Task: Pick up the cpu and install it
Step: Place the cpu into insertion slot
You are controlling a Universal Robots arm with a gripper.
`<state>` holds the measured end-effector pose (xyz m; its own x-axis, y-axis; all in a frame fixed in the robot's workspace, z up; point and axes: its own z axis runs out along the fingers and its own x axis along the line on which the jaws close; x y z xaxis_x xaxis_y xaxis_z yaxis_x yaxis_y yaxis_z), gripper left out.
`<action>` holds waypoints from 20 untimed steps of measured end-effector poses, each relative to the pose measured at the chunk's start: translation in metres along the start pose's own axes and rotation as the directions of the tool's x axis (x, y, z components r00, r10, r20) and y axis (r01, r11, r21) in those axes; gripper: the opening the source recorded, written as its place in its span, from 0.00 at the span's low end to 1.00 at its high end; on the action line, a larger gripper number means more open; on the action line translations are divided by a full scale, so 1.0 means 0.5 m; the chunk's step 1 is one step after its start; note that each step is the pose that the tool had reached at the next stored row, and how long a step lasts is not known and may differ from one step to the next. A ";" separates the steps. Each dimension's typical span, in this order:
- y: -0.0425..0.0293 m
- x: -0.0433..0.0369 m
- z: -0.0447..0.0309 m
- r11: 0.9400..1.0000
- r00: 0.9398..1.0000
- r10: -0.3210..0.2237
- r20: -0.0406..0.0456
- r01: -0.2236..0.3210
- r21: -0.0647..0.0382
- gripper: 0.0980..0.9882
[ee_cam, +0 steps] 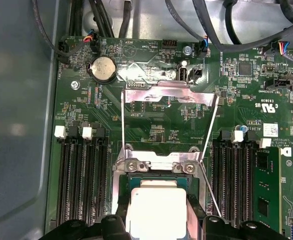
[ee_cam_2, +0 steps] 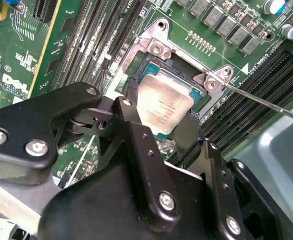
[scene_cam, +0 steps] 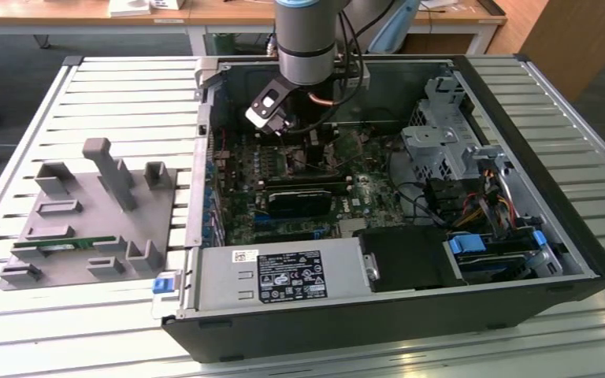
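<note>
Cpu [ee_cam_2: 164, 102], a square chip with a silver top, lies between the fingers of the gripper [ee_cam_2: 158, 122]. The fingers are closed on two opposite edges of the chip, right at the open socket frame [ee_cam_2: 156, 47]; whether the chip is fully seated cannot be told. In the first wrist view, black memory slots [ee_cam: 84, 185] flank the gripper [ee_cam: 157, 222] on either side, and the hinged metal load plate [ee_cam: 169, 95] stands ahead of it. In the exterior view, a grey parts fixture [scene_cam: 82, 220] rests on the slatted bench [scene_cam: 124, 94], well apart from the gripper [scene_cam: 305, 146], which reaches into the open computer case [scene_cam: 387, 315].
</note>
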<state>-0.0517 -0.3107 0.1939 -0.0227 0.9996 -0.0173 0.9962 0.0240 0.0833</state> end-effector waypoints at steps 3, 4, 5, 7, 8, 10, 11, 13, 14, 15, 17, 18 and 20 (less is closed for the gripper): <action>0.000 0.000 0.000 1.000 1.000 0.000 0.000 0.000 0.000 0.48; 0.000 0.000 0.000 1.000 1.000 0.000 0.000 0.000 0.000 0.48; 0.000 0.000 0.001 1.000 1.000 0.000 -0.001 0.000 0.000 0.48; 0.000 0.001 0.001 1.000 1.000 0.000 -0.001 0.000 -0.001 0.50; 0.000 0.000 0.000 1.000 1.000 0.000 0.000 0.000 0.000 0.57; 0.000 0.000 0.000 1.000 1.000 0.000 0.000 0.000 0.000 0.57; 0.000 0.000 -0.001 1.000 1.000 0.001 0.000 -0.001 0.000 0.57; 0.000 0.000 -0.002 1.000 1.000 0.001 0.000 -0.001 0.000 0.57; 0.000 0.000 -0.002 1.000 1.000 0.001 0.000 -0.001 0.000 0.57; 0.000 0.000 -0.002 1.000 1.000 0.001 0.000 -0.001 0.000 0.57; 0.000 0.000 -0.002 1.000 1.000 0.001 -0.001 -0.001 0.000 0.57; 0.000 0.000 -0.002 1.000 1.000 0.001 0.000 -0.001 0.000 0.55; 0.000 0.000 -0.004 1.000 1.000 0.001 0.000 -0.001 0.000 0.49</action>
<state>-0.0518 -0.3108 0.1959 -0.0214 0.9996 -0.0167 0.9963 0.0227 0.0831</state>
